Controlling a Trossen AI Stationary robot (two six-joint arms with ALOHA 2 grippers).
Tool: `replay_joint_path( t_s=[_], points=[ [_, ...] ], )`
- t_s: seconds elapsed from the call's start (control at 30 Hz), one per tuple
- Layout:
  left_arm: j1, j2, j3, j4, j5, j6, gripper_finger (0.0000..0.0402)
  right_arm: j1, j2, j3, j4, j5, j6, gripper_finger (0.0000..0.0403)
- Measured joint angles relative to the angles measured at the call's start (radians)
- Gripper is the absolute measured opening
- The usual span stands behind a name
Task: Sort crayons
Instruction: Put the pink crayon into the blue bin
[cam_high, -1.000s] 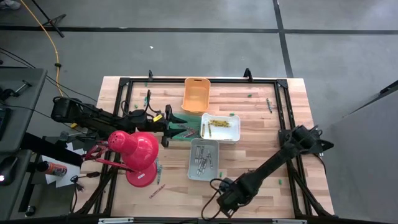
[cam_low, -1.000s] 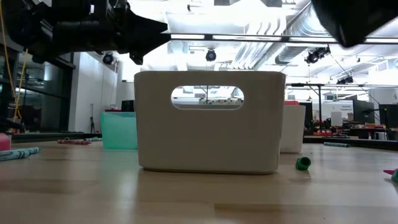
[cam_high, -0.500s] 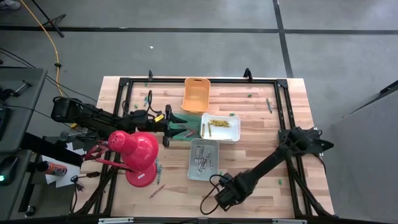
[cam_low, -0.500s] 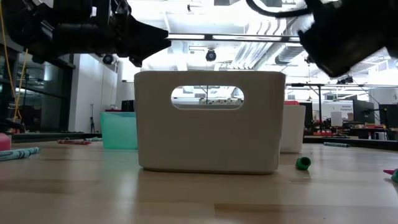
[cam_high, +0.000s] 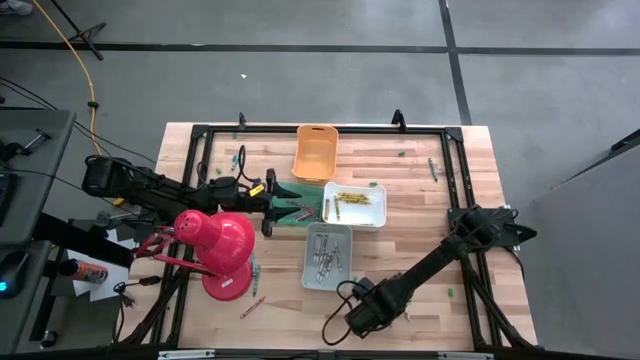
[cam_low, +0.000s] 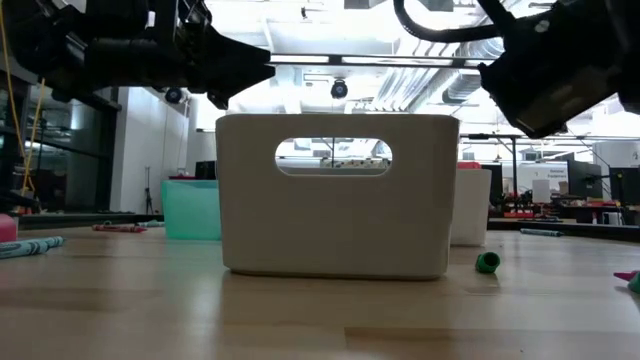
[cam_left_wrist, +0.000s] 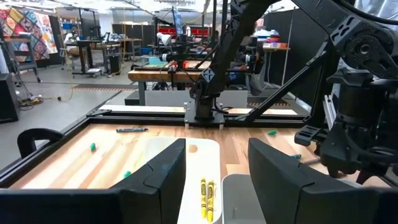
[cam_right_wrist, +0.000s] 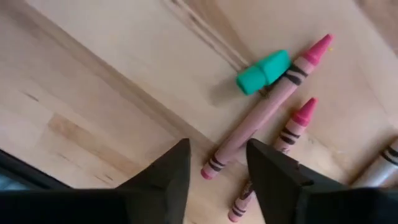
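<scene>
Two pink crayons, a long one (cam_right_wrist: 267, 109) and a shorter one (cam_right_wrist: 289, 134), lie flat on the wood beside a green stub (cam_right_wrist: 262, 70). My right gripper (cam_right_wrist: 217, 168) points down over them near the table's front edge (cam_high: 358, 315). It is open, one finger on each side of the long crayon's blunt end (cam_right_wrist: 211, 167), with a gap showing on both sides. My left gripper (cam_left_wrist: 217, 171) waits level and open above the teal bin (cam_high: 290, 213). Yellow crayons (cam_high: 350, 197) lie in the white bin (cam_high: 376, 215), grey ones (cam_high: 325, 255) in the pale grey bin (cam_high: 311, 280).
An orange bin (cam_high: 316, 152) stands at the back. A red lamp (cam_high: 222, 250) stands at the left, with a loose crayon (cam_high: 251, 305) near it. A black frame (cam_high: 452, 180) runs round the table. Green bits (cam_low: 487, 262) lie on the wood.
My right gripper has come down toward the table near the front edge and has turned a little about its own axis. In the low view it now hangs lower at the upper right. My left arm has kept still.
</scene>
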Motion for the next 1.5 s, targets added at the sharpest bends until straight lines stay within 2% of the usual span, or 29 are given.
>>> replay_joint_path(
  t_s=[0.27, 0.37, 0.43, 0.7, 0.97, 1.07, 1.2, 1.5],
  points=[
    [0.0, 0.0, 0.0, 0.0, 0.0, 0.0, 0.0158, 0.005, 0.0, 0.0, -0.079, 0.025, 0.0, 0.0032],
    [0.0, 0.0, 0.0, 0.0, 0.0, -0.001, 0.0158, 0.005, -0.001, 0.0, -0.074, 0.042, 0.0, 0.0007],
    [0.0, 0.0, 0.0, 0.0, 0.0, 0.0, 0.0158, 0.006, -0.003, 0.001, -0.067, 0.048, -0.001, 0.0009],
    [0.0, 0.0, 0.0, 0.0, 0.0, 0.0, 0.0158, 0.01, 0.002, -0.001, -0.062, 0.082, -0.024, 0.0055],
    [0.0, 0.0, 0.0, -0.007, 0.0, 0.0, 0.0158, 0.009, 0.061, 0.006, -0.064, 0.046, -0.083, 0.0061],
    [0.0, 0.0, 0.0, -0.019, 0.0, 0.0, 0.0158, 0.01, 0.067, 0.007, -0.068, 0.047, -0.121, 0.0049],
    [0.0, 0.0, 0.0, -0.02, -0.001, 0.001, 0.0158, 0.011, 0.057, 0.006, -0.081, 0.064, -0.163, 0.001],
    [0.0, -0.002, 0.0, -0.016, -0.003, 0.001, 0.0158, 0.014, -0.008, -0.006, -0.127, 0.182, -0.185, 0.0003]
  ],
)
